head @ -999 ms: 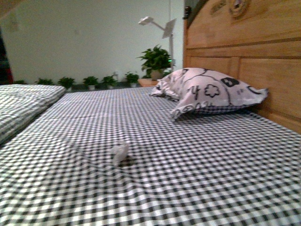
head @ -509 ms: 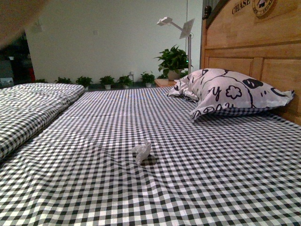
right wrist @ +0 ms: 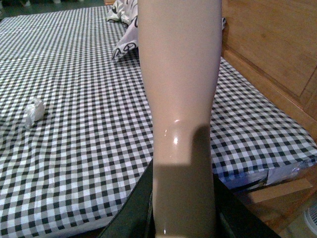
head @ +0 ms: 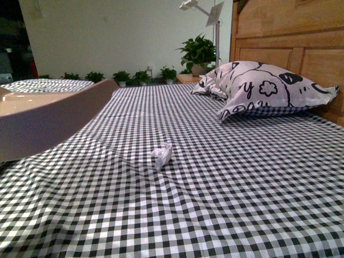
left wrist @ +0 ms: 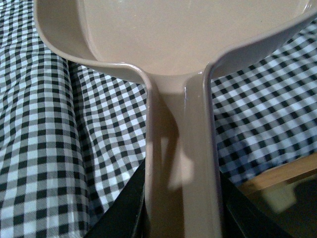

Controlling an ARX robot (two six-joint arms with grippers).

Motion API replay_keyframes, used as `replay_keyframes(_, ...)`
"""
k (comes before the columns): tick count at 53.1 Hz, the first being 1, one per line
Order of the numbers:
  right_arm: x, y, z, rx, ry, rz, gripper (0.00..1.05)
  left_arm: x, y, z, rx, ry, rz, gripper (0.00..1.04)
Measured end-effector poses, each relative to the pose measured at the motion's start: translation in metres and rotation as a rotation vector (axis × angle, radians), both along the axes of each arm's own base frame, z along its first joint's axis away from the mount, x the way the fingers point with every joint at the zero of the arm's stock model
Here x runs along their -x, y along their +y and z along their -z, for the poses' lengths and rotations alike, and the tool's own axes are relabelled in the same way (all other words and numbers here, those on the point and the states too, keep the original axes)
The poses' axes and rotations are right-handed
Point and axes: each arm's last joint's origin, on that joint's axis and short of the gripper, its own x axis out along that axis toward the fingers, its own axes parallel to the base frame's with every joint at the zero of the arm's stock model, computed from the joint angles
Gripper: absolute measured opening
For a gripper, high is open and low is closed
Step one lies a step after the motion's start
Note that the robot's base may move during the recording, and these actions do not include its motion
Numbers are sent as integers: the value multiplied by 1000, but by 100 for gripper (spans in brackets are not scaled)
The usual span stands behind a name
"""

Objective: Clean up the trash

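The trash (head: 162, 155) is lying on the checked bed sheet (head: 242, 183) near the middle of the bed, well apart from the pillow (head: 263, 88). It is sitting as a small, lumpy, crumpled white wad, showing no clear long axis, its twisted peak poking upward on the pillow side. The left fingers (left wrist: 126, 213) are clamping the dustpan (left wrist: 181, 163) by its handle. The right fingers (right wrist: 136, 213) are gripping a pale pink handle (right wrist: 181, 99).

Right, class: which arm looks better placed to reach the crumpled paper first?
Probably left: its dustpan hangs left of the paper wad in the front view, whereas the right arm's pink handle does not show there.
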Motion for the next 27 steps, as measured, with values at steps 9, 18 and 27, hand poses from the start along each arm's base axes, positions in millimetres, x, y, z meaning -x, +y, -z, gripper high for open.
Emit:
replay_keyframes(9, 0, 0, 0, 0, 0, 0, 19, -35, 15, 8, -150, -14, 58, 27)
replay_keyframes(18, 0, 0, 0, 0, 0, 0, 19, -72, 17, 19, -279, -8, 148, 27)
replay_keyframes(27, 0, 0, 0, 0, 0, 0, 19, -103, 8, 32, -318, 36, 237, 27)
